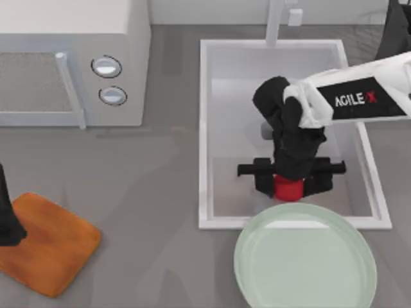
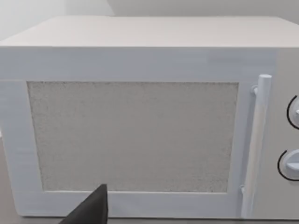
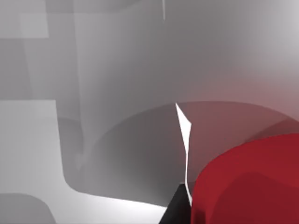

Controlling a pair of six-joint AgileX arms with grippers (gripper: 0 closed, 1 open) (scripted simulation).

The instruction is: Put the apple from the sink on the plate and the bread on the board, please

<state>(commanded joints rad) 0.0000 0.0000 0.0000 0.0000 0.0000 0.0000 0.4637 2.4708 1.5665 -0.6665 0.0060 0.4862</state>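
Note:
The red apple lies in the white sink, near the basin's front wall. My right gripper reaches straight down over it, closed on it, with a dark finger on each side of the apple. The right wrist view shows the apple very close beside one black fingertip. The pale green plate sits just in front of the sink. At the front left lies the orange-brown board. My left gripper hangs at the left edge over the board. The bread is out of view.
A white microwave with two round knobs stands at the back left, and the left wrist view faces its door. The white faucet post rises behind the sink. Grey tabletop stretches between the board and the sink.

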